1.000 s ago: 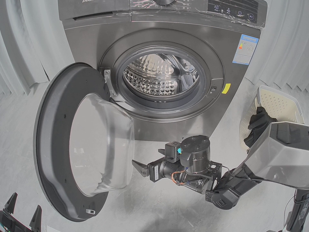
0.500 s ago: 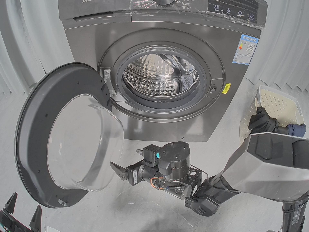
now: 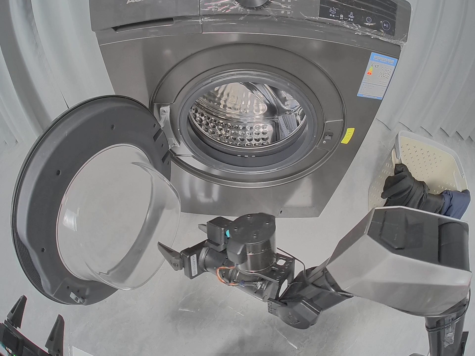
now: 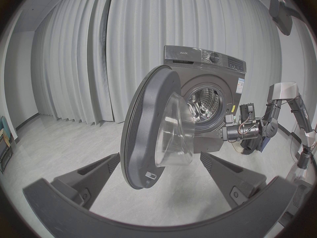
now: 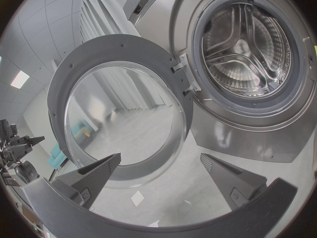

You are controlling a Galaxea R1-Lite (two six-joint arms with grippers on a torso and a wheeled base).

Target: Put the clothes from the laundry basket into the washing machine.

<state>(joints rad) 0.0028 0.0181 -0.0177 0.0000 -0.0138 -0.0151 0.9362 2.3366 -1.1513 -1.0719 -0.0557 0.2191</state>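
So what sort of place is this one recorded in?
Probably a staged test room rather than a home laundry: a washing machine stands alone on a bare pale floor, its control panel is wrapped in plastic film, and pleated curtains hang behind it.

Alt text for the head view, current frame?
A grey front-loading washing machine stands with its round door swung wide to the robot's left, steel drum exposed. The open right gripper hangs near the door; dark clothes lie in the cream laundry basket at right.
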